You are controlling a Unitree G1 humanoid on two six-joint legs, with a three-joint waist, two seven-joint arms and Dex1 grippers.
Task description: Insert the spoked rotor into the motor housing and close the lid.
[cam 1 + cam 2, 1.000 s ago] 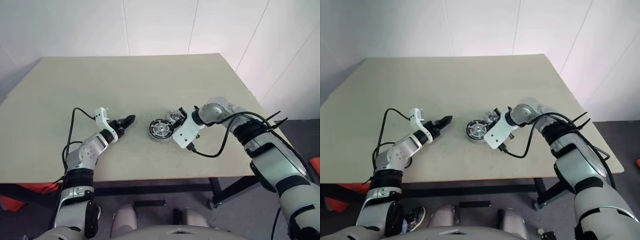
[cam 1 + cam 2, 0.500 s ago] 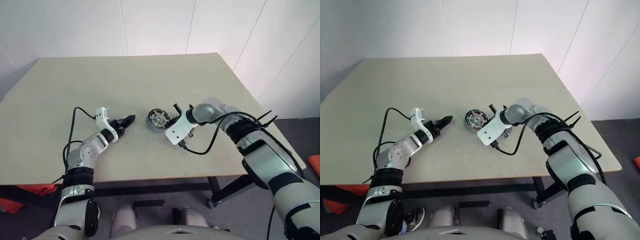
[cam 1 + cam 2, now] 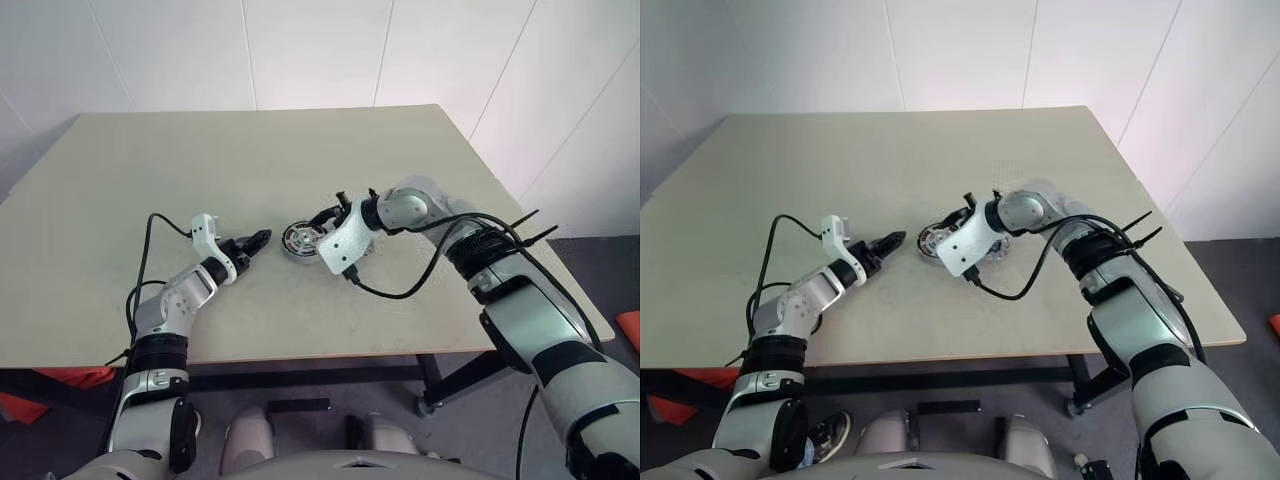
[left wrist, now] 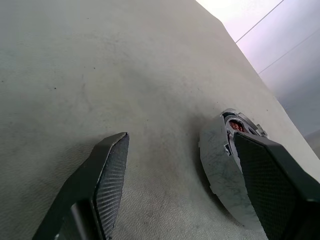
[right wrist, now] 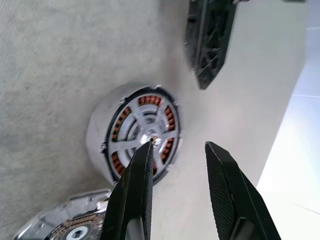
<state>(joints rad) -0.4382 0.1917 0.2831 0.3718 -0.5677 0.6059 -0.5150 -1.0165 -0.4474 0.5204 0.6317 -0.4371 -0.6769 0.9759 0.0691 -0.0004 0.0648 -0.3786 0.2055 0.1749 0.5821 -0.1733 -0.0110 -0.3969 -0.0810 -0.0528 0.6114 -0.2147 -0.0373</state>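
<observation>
Hovering right fingers point(image 5: 137, 190) released, empty, above motor housing point(image 5: 140, 135) | left fingers point(image 4: 110, 175) spread, empty | risk: lid point(image 5: 75, 227), gripped off-centre, seating tilted over spoked rotor point(image 5: 145, 131)

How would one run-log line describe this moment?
right pincer: open, empty, over dark-ringed coppery motor housing | silvery spoked rotor: apparently seated | round grey metal lid: off | left pincer: open, empty

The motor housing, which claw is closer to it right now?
Right. The right claw hangs just over the motor housing, while the left claw sits beside it with a small gap.
</observation>
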